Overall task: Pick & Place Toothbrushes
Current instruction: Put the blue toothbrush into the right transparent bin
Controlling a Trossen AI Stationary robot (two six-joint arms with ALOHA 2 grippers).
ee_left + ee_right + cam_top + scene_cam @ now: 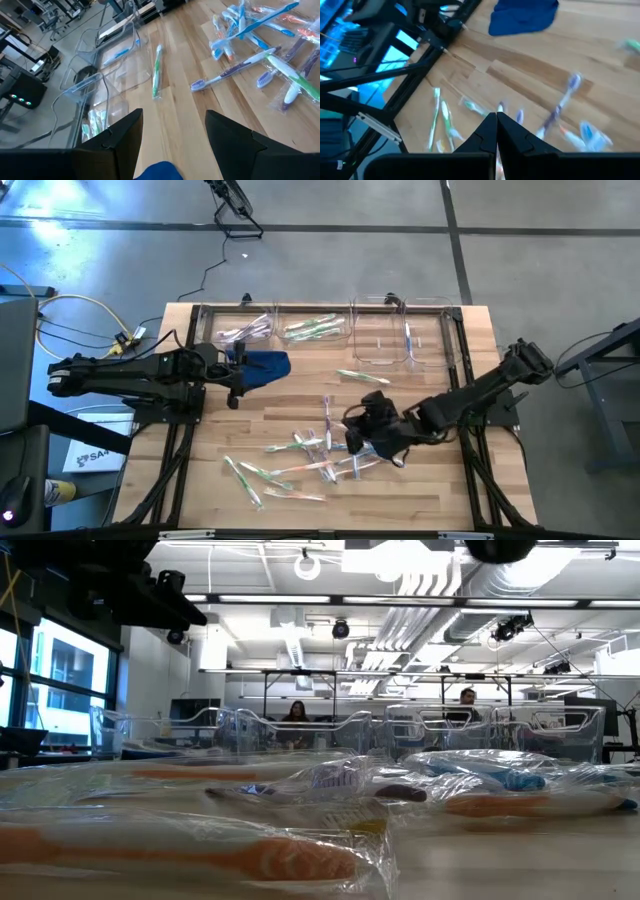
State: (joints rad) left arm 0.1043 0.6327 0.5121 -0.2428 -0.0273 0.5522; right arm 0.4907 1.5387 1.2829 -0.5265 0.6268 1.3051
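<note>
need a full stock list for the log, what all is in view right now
toothbrushes: many, green, pink, blue, purple, loose pile on the table front centre; one green lying apart nearer the bins; more inside the bins
bins: a row of clear ones along the table's far edge, some holding toothbrushes
cloth: one, blue, on the table by the left tool
table: one, light wood
people: two, far back in the room, low view
left tool: open, empty, by the cloth
right tool: shut, above the pile, nothing seen in it
</note>
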